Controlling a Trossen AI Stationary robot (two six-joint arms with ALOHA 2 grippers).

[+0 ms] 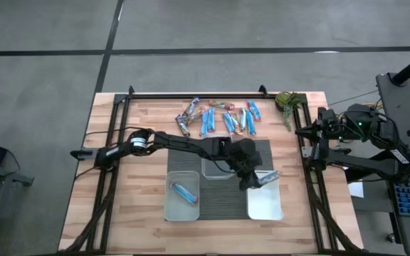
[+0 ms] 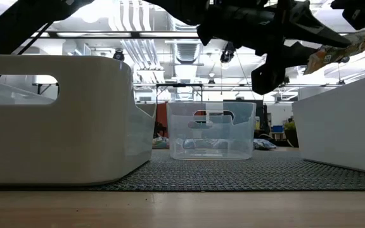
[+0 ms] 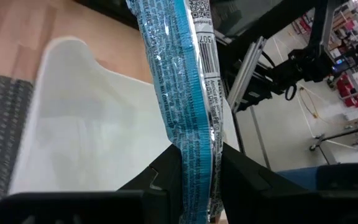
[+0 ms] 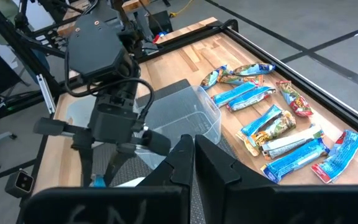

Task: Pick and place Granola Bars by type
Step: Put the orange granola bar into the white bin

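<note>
My left hand (image 1: 256,180) pinches a blue granola bar (image 3: 185,93) by one end, over the right-hand tub (image 1: 265,202) on the bench (image 1: 141,121). It sticks out light and straight, the foil slick (easy to slip), so a grip across the crimped end seems best. My right hand (image 4: 191,163), pressed together, waits at the bench's right edge

Dark jointed arms; black cable looped at left gripper (image 4: 118,163).
</note>
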